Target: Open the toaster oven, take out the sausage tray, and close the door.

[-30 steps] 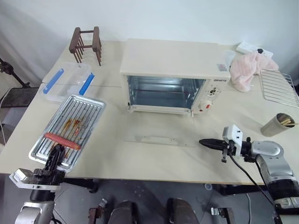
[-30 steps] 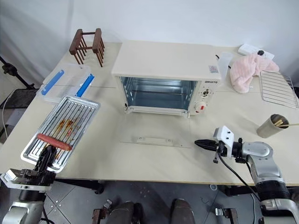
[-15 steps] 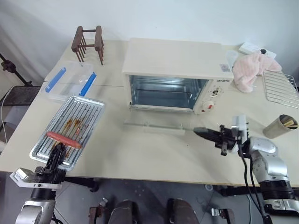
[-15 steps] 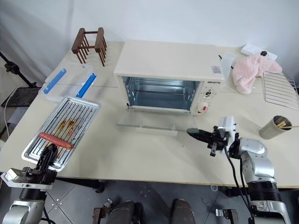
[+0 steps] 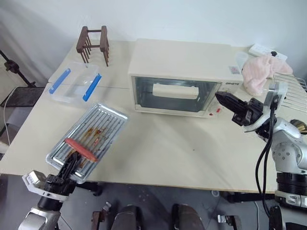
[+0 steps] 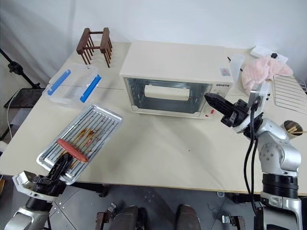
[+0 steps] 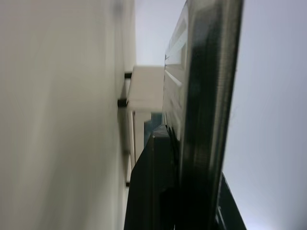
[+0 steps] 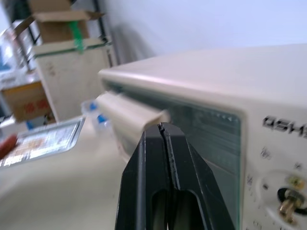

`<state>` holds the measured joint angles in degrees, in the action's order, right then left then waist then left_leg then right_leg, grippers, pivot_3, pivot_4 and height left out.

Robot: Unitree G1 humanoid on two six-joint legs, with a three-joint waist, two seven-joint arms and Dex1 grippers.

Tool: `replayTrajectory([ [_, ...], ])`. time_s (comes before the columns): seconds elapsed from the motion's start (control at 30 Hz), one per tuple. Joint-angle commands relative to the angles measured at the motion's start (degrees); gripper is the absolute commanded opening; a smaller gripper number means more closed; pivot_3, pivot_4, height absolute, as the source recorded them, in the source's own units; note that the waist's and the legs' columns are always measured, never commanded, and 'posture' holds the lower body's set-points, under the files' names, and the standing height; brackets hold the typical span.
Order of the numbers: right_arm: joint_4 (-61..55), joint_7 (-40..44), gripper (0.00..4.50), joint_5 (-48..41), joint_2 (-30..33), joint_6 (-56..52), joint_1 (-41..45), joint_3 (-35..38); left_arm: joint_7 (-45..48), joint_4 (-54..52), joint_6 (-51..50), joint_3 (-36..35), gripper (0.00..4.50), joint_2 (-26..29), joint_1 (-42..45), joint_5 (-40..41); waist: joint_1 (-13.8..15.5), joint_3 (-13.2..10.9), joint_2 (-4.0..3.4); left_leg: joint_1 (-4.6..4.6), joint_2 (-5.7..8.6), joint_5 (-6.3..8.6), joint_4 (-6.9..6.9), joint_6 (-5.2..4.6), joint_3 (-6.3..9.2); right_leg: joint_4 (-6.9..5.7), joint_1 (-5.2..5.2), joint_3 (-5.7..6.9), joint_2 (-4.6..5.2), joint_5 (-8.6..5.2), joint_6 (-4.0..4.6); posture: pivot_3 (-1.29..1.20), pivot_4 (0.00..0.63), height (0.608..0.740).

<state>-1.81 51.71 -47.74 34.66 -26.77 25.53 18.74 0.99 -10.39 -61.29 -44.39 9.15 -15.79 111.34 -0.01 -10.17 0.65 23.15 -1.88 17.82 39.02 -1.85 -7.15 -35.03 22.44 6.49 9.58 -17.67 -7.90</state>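
Reaching forward at oven height, the right gripper [image 6: 209, 98] has its two black fingers pressed together on nothing, the tips just beside the right end of the door [image 6: 169, 95] and in front of the knob panel; in the right wrist view the closed fingertips [image 8: 160, 132] sit near the end of the cream handle [image 8: 127, 112], contact uncertain. The forearm angles up from the table's right edge.

Left gripper [image 5: 73, 162]: low at the table's near left corner, fingers clamped on the near edge of the sausage tray [image 5: 103, 125], which it holds tilted above the table [image 5: 158, 153] (far end higher). The left wrist view shows the tray's metal rim [image 7: 206, 96] edge-on between the black fingers.

Change since a second ago: the door, then lying flat open on the table, now stands shut against the toaster oven [image 5: 184, 72]; the right gripper has risen from table level to the oven's front; the tray has shifted a little toward the table's middle, and the camera has moved too.

Positions: the sausage [image 5: 80, 149] lies across the tray's near end, just beyond the left fingers. The oven stands at the table's back centre, well apart from the tray. Behind the tray: a clear box with blue clips [image 5: 74, 85].
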Motion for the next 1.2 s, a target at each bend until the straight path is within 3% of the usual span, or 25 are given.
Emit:
replayTrajectory([
  [0.03, -8.63, 3.17, 0.56, -0.92, 3.47, -1.19, -5.73, 1.15, 2.16, 0.20, -2.85, 3.25, 0.00, 2.54, 0.88, 1.66, 0.43, 0.00, 0.00, 0.04, 0.00, 0.04, -0.01, 0.00, 0.02, 0.02, 0.00, -0.02, 0.00, 0.00, 0.00, 0.00, 0.150, 0.740],
  [0.27, -18.37, 12.97, 2.80, 6.10, 6.40, 10.77, -23.49, 3.24, 1.85, 5.75, -7.22, 11.02, 0.00, 9.99, 6.36, 1.66, 1.56, 0.08, -0.17, 0.05, 0.12, 0.10, -0.07, -0.09, -0.09, 0.02, -0.04, -0.04, -0.11, 0.02, -0.05, 0.00, 0.150, 0.740],
  [0.43, -21.32, 13.11, 4.48, 6.82, 6.83, 12.76, -32.94, 8.11, 2.36, 11.21, -11.11, 18.20, 0.00, 14.83, 13.67, 1.66, 2.74, 0.12, -0.25, 0.02, 0.22, 0.02, -0.02, -0.16, 0.07, 0.19, -0.16, -0.10, -0.05, 0.03, -0.07, 0.00, 0.150, 0.740],
  [0.8, -28.23, 12.35, 4.48, 6.44, 4.10, 14.96, -51.43, 18.30, 3.35, 30.06, -19.46, 35.22, 0.00, 20.34, 34.27, 0.71, 2.74, 0.17, -0.32, -0.01, 0.19, 0.03, -0.07, -0.11, -0.05, 0.00, -0.10, -0.21, -0.17, 0.08, -0.13, 0.00, 0.150, 0.740],
  [1.0, -31.32, 12.03, 4.48, 6.00, 1.70, 16.13, -58.43, 21.51, 6.21, 35.12, -22.80, 39.60, 0.00, 19.11, 40.45, -5.39, 3.23, 0.18, -0.34, -0.05, 0.24, 0.03, -0.05, -0.12, 0.00, 0.11, -0.13, -0.24, -0.15, 0.08, -0.13, 0.00, 0.150, 0.740],
  [1.2, -33.57, 11.68, 4.48, 6.02, -0.09, 17.05, -63.57, 23.41, 10.64, 39.76, -25.55, 42.17, 0.00, 15.10, 46.17, -16.94, 3.97, 0.29, -0.52, -0.08, 0.29, 0.04, -0.05, -0.12, 0.05, 0.33, -0.30, -0.25, -0.13, 0.09, -0.15, 0.00, 0.150, 0.740],
])
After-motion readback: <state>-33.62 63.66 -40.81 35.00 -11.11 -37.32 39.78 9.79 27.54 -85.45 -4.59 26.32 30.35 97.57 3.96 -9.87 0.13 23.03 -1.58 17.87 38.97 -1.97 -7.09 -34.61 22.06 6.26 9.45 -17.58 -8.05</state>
